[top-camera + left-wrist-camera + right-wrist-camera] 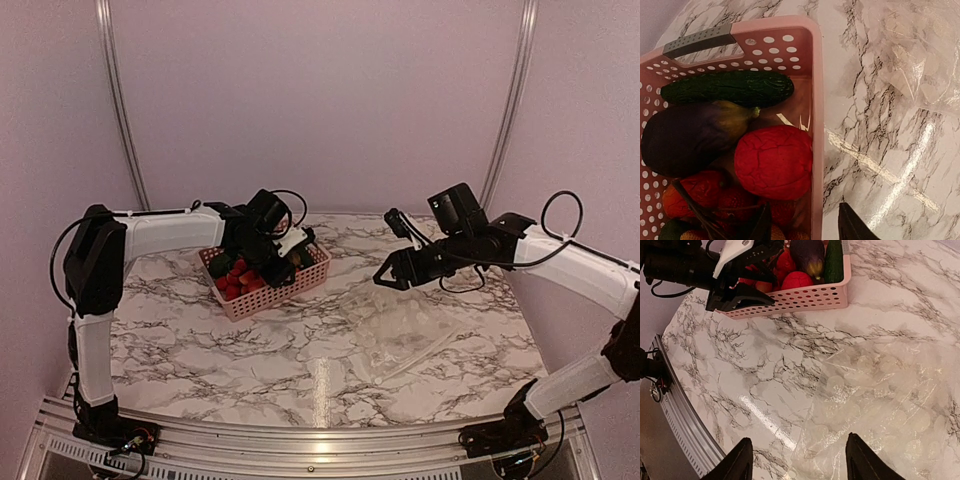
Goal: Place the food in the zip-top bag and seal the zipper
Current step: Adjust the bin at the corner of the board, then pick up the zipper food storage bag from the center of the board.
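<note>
The food lies in a pink basket (pixel 816 100): a green cucumber (pixel 730 87), a dark eggplant (pixel 690 137), a round red piece (pixel 774 162) and smaller red pieces below. My left gripper (pixel 807 227) hangs open over the basket's right wall, one finger above the food and one outside, holding nothing. From above, the left gripper (pixel 283 262) sits over the basket (pixel 300 290). The clear dotted zip-top bag (pixel 880 395) lies flat on the marble. Above its near-left corner my right gripper (pixel 800 465) is partly open and empty. I cannot make out the zipper.
The bag (pixel 400 325) lies right of centre, the basket at back left, with bare marble between them. The right gripper (pixel 385 278) hovers over the bag. A metal rail (pixel 300 445) runs along the table's near edge.
</note>
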Tool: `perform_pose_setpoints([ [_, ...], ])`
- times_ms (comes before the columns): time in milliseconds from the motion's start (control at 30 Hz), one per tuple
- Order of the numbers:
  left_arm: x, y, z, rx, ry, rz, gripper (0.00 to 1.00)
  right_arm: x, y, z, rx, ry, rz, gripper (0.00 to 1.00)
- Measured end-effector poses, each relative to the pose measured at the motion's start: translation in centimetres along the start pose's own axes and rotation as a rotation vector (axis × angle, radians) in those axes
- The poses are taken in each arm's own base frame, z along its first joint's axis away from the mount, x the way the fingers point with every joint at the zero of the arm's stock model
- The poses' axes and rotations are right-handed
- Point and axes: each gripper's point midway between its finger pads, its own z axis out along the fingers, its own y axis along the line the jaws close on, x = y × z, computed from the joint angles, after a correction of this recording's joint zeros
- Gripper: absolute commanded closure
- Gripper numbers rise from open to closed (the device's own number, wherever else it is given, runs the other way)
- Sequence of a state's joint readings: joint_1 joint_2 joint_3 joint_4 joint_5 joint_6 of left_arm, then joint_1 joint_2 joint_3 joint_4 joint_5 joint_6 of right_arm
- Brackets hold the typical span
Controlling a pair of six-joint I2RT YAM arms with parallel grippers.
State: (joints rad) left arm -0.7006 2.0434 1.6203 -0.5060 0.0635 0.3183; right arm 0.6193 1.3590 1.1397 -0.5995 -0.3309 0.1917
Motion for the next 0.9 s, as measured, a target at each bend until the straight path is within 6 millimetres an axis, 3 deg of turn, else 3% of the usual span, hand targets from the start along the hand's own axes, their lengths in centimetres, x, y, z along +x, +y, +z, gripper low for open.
perform_pose_setpoints([
  [67, -0.3, 0.4, -0.2, -0.022, -0.011, -0.024, 0.37, 0.3, 0.0, -0.3, 0.0, -0.002, 0.015, 0.4],
  [200, -1.6, 0.9, -2.0, -0.055, -0.057, -0.089, 0.36, 2.0, 0.0, -1.4, 0.006, -0.002, 0.046, 0.43],
  [367, -4.9, 0.6, -7.4, -0.084, -0.206, -0.207, 0.36, 3.9, -0.8, -3.1, 0.069, 0.024, 0.107, 0.45],
  [467, -5.8, -0.3, -10.8, -0.066, -0.3, -0.291, 0.36, 6.1, -1.6, -3.5, 0.112, 0.056, 0.168, 0.46],
  [567, -5.8, -1.2, -12.2, -0.038, -0.343, -0.333, 0.36, 9.6, -2.7, -4.3, 0.163, 0.088, 0.264, 0.46],
  [800, -4.2, -1.1, -11.3, -0.044, -0.317, -0.471, 0.31, 14.5, -3.5, -6.1, 0.195, 0.042, 0.527, 0.47],
  [900, -4.1, 0.1, -11.1, -0.093, -0.294, -0.555, 0.15, 16.4, -4.2, -6.5, 0.225, 0.032, 0.614, 0.49],
])
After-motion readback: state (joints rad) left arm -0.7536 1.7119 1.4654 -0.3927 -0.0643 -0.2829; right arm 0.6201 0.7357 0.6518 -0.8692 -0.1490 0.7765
